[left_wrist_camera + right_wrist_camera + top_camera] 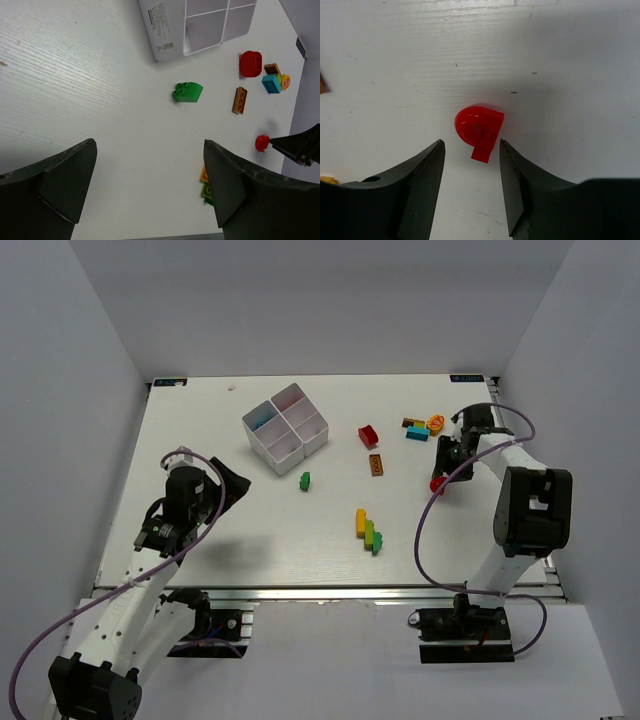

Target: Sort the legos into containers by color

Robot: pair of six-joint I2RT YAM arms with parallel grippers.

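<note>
1. My left hand [150, 175] hangs over the white table [200, 420] on the left side, fingers spread wide and holding nothing.
2. Just right of it stands the white plastic tray with six square compartments [260, 447]. A bit of blue shows in its left cell; what else it holds I cannot make out.
3. A small green plastic brick [304, 480] lies loose near the tray's front corner.
4. Mid-table lie a red open-topped plastic brick [368, 434], a flat brown plastic brick [376, 465] and, nearer me, a stuck-together yellow and green stack [367, 530]. A mixed cluster of bricks [420, 427] sits further right.
5. My right hand [471, 145] is low over the table, fingers set either side of a small red rounded plastic brick [479, 131]. A gap shows on both sides, so the hand is open around it, not gripping.
6. I judge this the pick-up step for that red brick. Next I should pinch it squarely, lift, carry it left to the tray and choose one cell for red.
</note>
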